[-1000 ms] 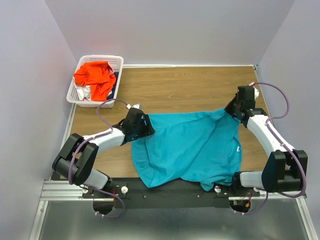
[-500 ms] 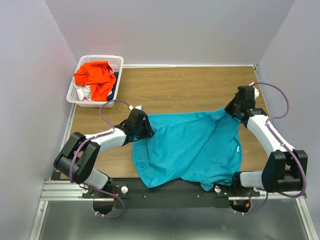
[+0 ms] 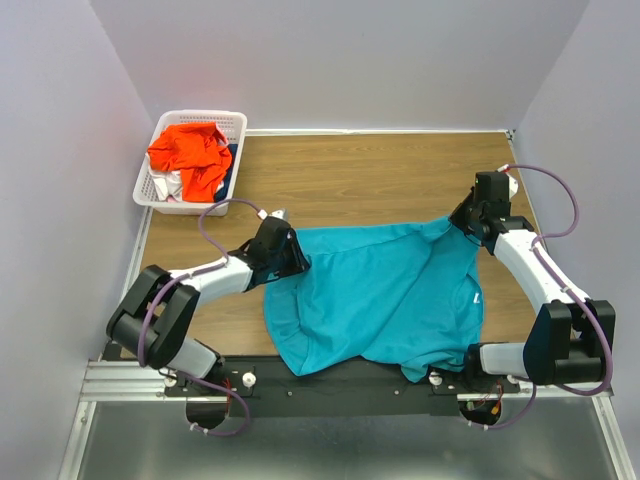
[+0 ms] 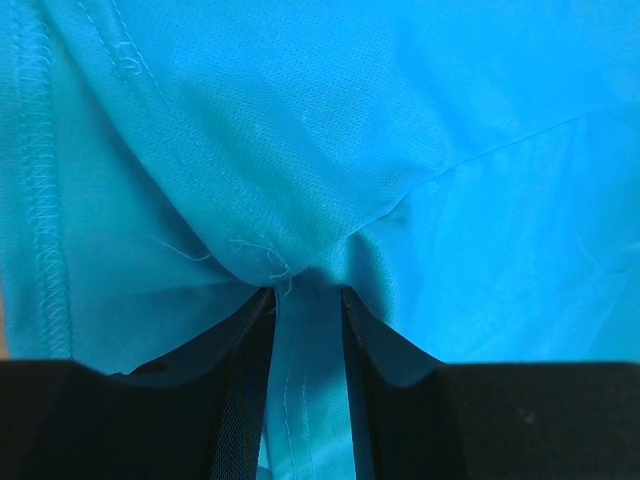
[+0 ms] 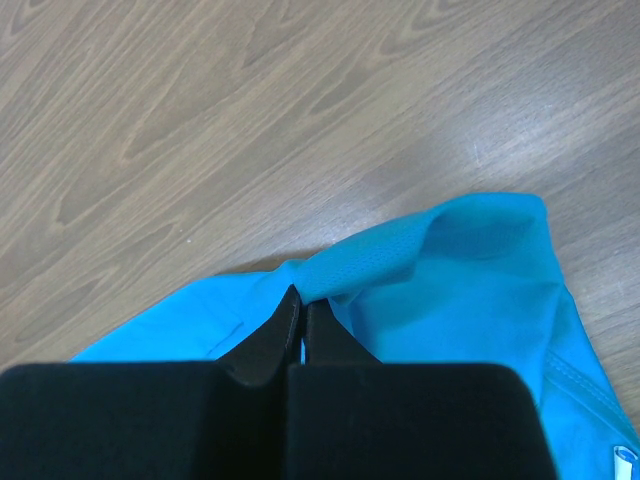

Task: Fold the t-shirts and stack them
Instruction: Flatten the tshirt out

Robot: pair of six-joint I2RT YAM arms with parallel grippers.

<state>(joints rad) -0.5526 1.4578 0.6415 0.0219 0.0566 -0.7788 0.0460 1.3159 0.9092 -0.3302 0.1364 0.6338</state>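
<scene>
Teal t-shirt (image 3: 385,295): soft, light, floppy | left fingers (image 4: 240,370) closing on a bunched fold | right fingers (image 5: 270,345) clamped shut on its edge | I'd grab hems

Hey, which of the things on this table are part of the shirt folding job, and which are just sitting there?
Part of the job:
- teal shirt, spread on the table
- orange shirt, white shirt and dark blue cloth, all in the basket

Just there:
- basket
- table
</scene>
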